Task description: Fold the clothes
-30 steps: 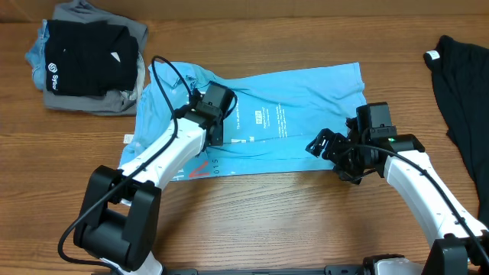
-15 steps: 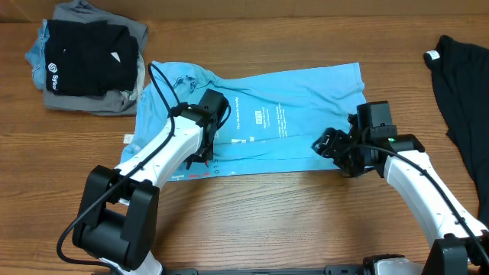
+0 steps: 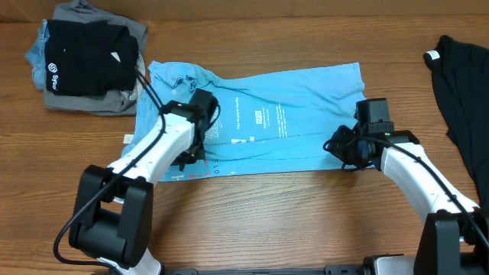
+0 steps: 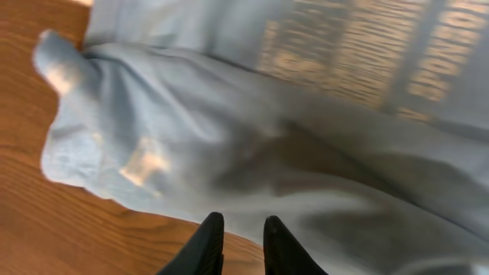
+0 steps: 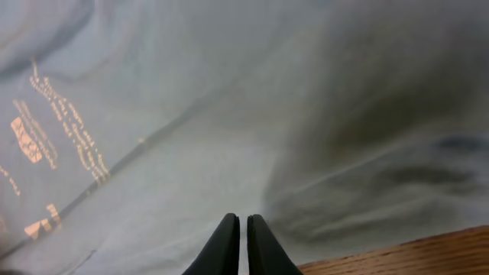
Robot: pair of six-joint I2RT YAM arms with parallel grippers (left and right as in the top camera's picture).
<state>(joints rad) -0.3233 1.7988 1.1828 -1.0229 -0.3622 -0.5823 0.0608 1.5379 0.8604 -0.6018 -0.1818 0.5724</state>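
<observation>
T-shirt: the light blue T-shirt [image 3: 298, 99] lies spread across the middle of the table [image 3: 267, 221], its length running left to right and its near edge facing the robot.
Left gripper: the left gripper [image 4: 238, 233] is low over the near-left part of the T-shirt. Its fingers stand slightly parted, and no cloth shows between them.
Right gripper: the right gripper [image 5: 242, 229] is at the near-right edge of the T-shirt with its fingers pressed together. Whether cloth is pinched between them cannot be told.
Step in hand: probably taking hold of the near edge at both ends, to fold it toward the far side.
How to do it well: the left fingers should close on the edge itself, not on the wrinkled cloth beside it. Both ends should lift together and level, so the fold line stays straight. Carry the edge far enough to meet the far edge, then lay it down flat before letting go.
Risk: a one-sided grip would drag the T-shirt askew.
Other clothes: a folded stack [image 3: 88, 65] sits far left. A black garment [image 3: 462, 84] with a white tag [image 3: 433, 55] lies far right, well apart.
</observation>
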